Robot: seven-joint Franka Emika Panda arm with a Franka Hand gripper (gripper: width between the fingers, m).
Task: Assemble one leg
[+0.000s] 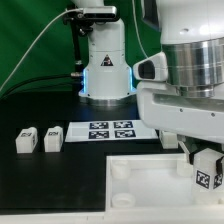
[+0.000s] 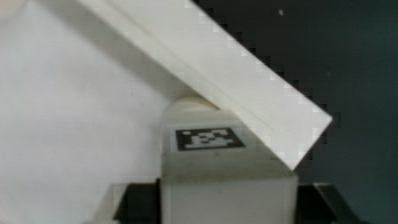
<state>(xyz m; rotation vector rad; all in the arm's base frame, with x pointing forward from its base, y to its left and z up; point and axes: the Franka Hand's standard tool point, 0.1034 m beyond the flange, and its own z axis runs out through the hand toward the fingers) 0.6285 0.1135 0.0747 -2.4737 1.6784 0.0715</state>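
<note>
Holding one leg upright, my claw was clamped on its upper part at the exterior view's right, at the near right corner of the white tabletop panel on the black worktop. The wrist view showed the leg touching the panel's slanted edge, marker facing the camera. Two spare legs lay close together at the exterior view's left, near the marker board. I judged the leg light, rigid and smooth-sided, best gripped across its flat long faces, since the plastic could slip under twisting.
</note>
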